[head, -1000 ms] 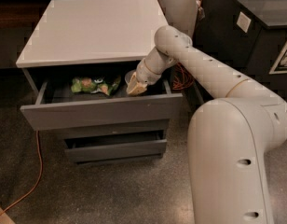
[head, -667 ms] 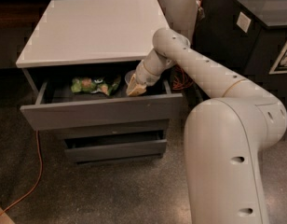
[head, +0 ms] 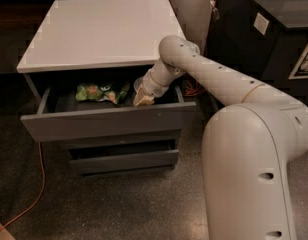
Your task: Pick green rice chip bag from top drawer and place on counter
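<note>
Reaching into the top drawer (head: 109,121), the gripper (head: 142,100) is held just right of the green rice chip bag (head: 101,92) lying mid-drawer; the state of its jaws cannot be told. It should keep pulling the drawer further open.

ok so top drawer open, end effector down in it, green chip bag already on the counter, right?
No: camera view shows the green rice chip bag lying in the top drawer, beside the end effector, not on the counter. Rest holds.
</note>
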Motion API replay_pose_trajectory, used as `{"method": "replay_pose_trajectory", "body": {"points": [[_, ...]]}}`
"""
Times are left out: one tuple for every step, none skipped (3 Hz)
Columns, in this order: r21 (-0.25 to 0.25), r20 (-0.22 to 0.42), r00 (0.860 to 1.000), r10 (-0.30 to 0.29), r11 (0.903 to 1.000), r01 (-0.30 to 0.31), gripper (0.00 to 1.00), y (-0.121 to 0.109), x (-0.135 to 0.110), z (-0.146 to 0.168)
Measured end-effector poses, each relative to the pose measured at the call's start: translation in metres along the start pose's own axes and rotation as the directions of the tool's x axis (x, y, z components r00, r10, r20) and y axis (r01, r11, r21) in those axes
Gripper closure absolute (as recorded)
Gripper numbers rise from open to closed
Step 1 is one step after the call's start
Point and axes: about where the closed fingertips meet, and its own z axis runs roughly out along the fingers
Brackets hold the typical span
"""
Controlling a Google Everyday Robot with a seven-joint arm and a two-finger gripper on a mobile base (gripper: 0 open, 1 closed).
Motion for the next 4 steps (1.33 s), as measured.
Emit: {"method": "replay_pose_trajectory", "body": {"points": [[-0.01,-0.002,1.0,0.009,0.9999,-0.009,1.0,0.014,-0.005,0.004],[-0.024,0.006,1.0,0.012,0.9996,-0.012,1.0,0.029,-0.014,0.005],[-0.045,0.01,1.0,0.012,0.9989,-0.012,1.0,0.044,-0.025,0.007],[-0.081,0.016,1.0,0.017,0.9966,-0.015,1.0,0.064,-0.036,0.015]]}}
